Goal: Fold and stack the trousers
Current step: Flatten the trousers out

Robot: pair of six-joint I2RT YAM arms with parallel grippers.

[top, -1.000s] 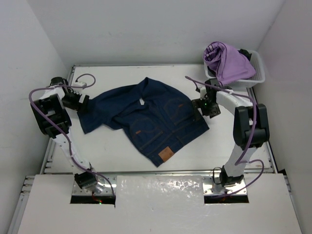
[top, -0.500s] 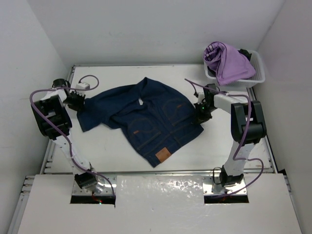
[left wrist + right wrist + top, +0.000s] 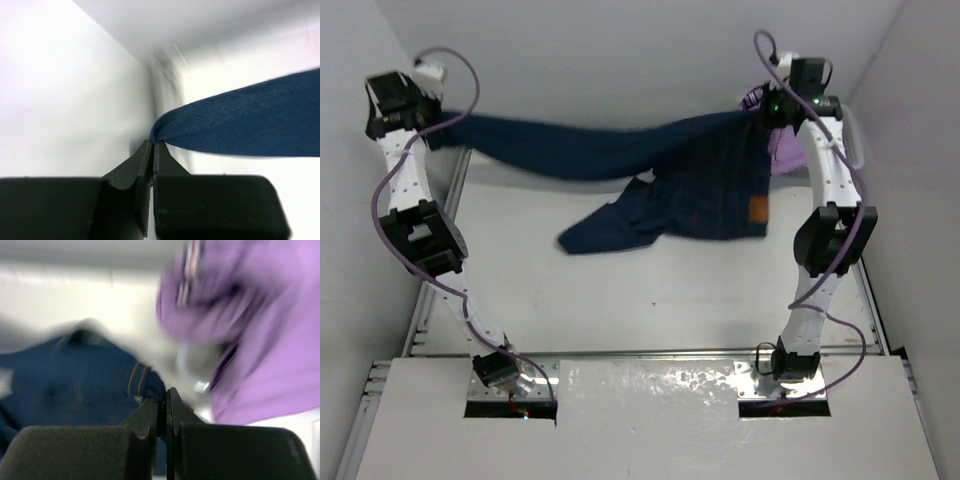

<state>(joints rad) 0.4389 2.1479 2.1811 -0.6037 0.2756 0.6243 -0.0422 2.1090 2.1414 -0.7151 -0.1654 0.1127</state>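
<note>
The dark navy trousers (image 3: 700, 175) hang in the air, stretched between both raised arms above the back of the table. My left gripper (image 3: 432, 120) is shut on one end of a leg (image 3: 240, 125) at the far left. My right gripper (image 3: 765, 112) is shut on the waistband corner (image 3: 147, 382) at the far right, where orange stitching shows. The tan patch (image 3: 757, 208) faces the camera. A loose leg (image 3: 595, 232) droops to the table in the middle.
A white basket (image 3: 855, 140) with a lilac garment (image 3: 260, 340) stands at the back right, partly behind the right arm. White walls close in on the left, back and right.
Both grippers have shut on the trousers and lifted them off the table, pulling them taut high toward the back wall. A second ago the trousers lay flat with both grippers open beside them.
</note>
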